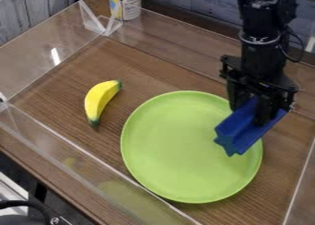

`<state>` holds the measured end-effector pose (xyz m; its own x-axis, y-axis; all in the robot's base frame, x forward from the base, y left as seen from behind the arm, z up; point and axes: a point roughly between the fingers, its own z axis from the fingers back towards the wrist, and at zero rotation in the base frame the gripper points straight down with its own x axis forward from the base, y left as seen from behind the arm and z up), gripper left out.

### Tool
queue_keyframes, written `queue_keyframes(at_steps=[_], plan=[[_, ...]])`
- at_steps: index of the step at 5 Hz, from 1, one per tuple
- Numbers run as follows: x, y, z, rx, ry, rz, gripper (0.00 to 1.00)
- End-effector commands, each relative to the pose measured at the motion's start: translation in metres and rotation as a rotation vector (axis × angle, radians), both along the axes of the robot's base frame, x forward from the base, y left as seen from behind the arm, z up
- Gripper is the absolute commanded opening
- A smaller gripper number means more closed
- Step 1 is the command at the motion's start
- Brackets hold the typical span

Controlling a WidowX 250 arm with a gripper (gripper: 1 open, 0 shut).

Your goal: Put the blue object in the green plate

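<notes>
From my seat I see only the one camera view: a dark wood-grain tabletop (160, 67) fenced by a clear plastic wall (43, 187) that runs along the near-left edge and round the back. A pale wall fills the top left corner behind it.

Taking the green plate (172, 150) as the clock face, a yellow banana (101, 100) lies on the wood at about ten o'clock, well apart from the plate, its dark tip toward me. Far off at eleven o'clock, beyond the back barrier, a white bottle (122, 3) with a coloured label stands, and a clear bracket (99, 21) leans beside it. Neither of these, nor the banana, lies between the arm and the plate; the plate's left and near parts are bare.

The black arm (262, 26) comes straight down from the top right, and its pincer (261, 107) points down over the plate's right side, at roughly two o'clock on the plate. The blue object (250, 127) sits between the black fingers (234, 86), which are clamped on its upper end. The block hangs tilted, its top toward one o'clock and its lower end toward seven o'clock, over the plate's right edge. Its lower end is at or just above the green surface; I cannot tell whether it touches.
</notes>
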<state>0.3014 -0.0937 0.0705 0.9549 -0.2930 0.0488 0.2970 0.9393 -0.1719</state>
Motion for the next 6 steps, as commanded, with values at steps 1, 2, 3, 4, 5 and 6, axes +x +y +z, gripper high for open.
queue_keyframes(at_steps=[1, 2, 3, 4, 5, 6], plan=[[0.0124, 0.0012, 0.0139, -0.015, -0.058, 0.005, 0.00], [0.0140, 0.0013, 0.0124, -0.016, -0.057, 0.007, 0.00], [0.0151, 0.0021, 0.0114, -0.016, -0.056, 0.010, 0.00], [0.0167, 0.0026, 0.0099, -0.016, -0.055, 0.013, 0.00], [0.0189, 0.0024, 0.0074, -0.016, -0.055, 0.014, 0.00], [0.0211, 0.0028, 0.0049, -0.015, -0.055, 0.016, 0.00]])
